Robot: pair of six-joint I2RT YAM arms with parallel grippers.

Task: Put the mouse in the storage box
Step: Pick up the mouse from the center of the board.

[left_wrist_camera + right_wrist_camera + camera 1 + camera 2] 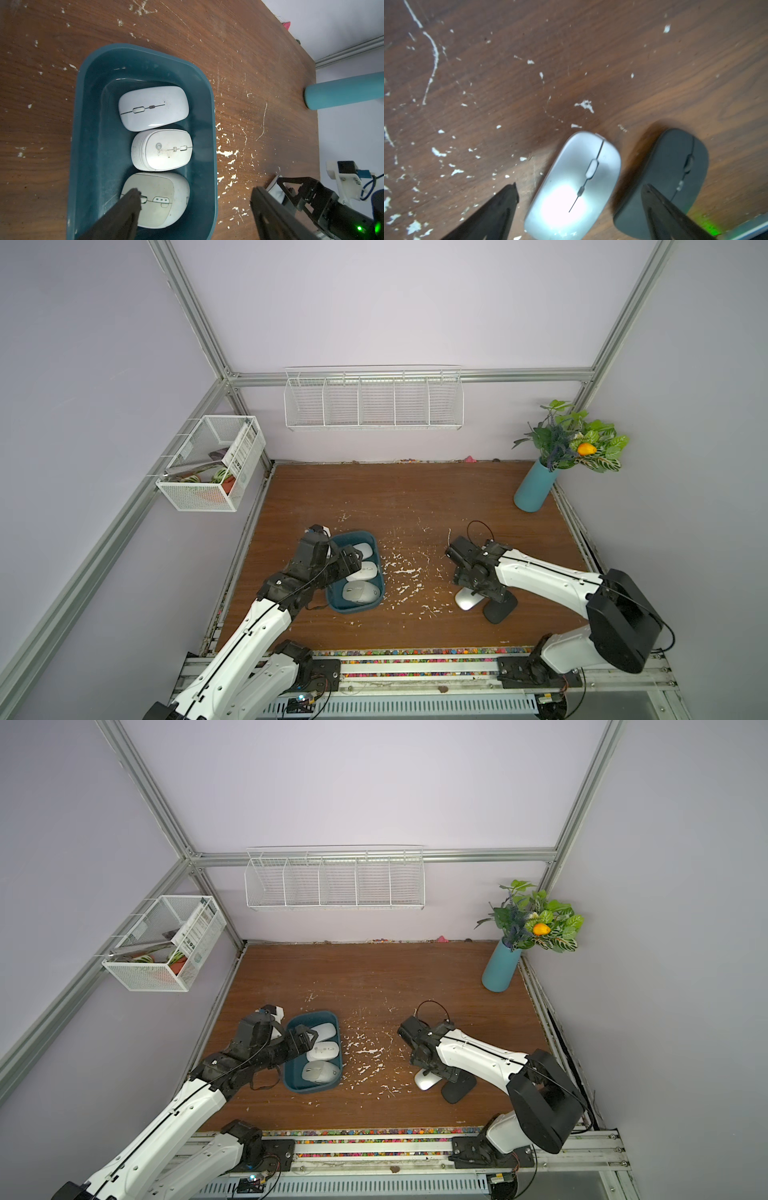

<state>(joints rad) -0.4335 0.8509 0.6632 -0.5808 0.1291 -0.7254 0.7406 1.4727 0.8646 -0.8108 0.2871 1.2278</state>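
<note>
Three white mice [152, 108] already lie side by side in the storage box [213, 124], and the left claw [195, 190] hangs over them, spread wide with nothing in it. Two more are not in yet, out on the brown surface [612, 62] well apart from the box: a silver mouse [571, 207] and a black mouse [675, 162] just beside it. The right claw [580, 185] is spread wide over the silver one (not pinching it), so the job looks a bit over half done. The middle mouse [166, 153] in the box has a small round grey mark, too blurry to read.
</note>
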